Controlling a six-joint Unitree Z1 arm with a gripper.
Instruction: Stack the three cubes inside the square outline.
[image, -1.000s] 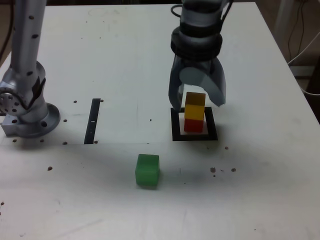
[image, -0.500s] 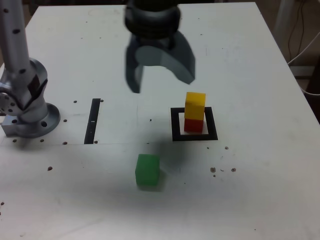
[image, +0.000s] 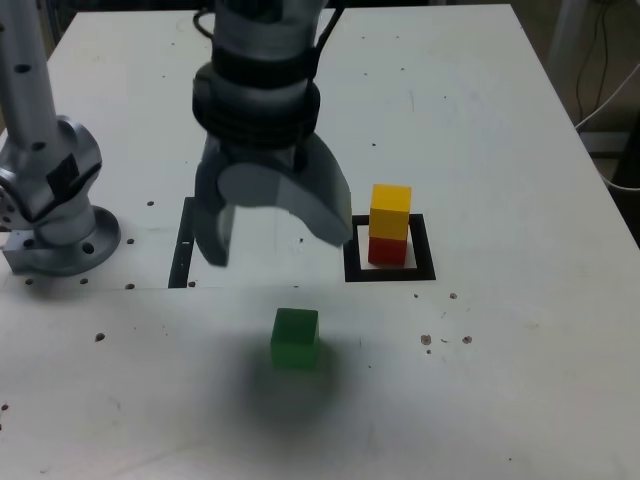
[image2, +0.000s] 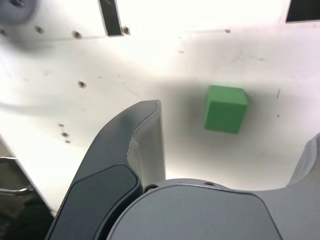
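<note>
A yellow cube (image: 390, 199) rests on a red cube (image: 388, 249) inside the black square outline (image: 389, 272). The green cube (image: 294, 338) sits alone on the table nearer the camera, and it also shows in the wrist view as the green cube (image2: 225, 108). My gripper (image: 275, 240) hangs open above the table, to the exterior view's left of the stack and just behind the green cube, with nothing between its fingers. In the wrist view the green cube lies ahead, between the spread fingers (image2: 140, 140).
The arm's base (image: 55, 220) stands at the exterior view's left. A thin black strip (image: 186, 243) lies on the table between the base and the gripper. Small dark specks dot the white table (image: 500, 400).
The gripper has let go of the yellow cube, risen, opened wide and swung to the exterior view's left, then come down toward the green cube. The cubes have not moved.
</note>
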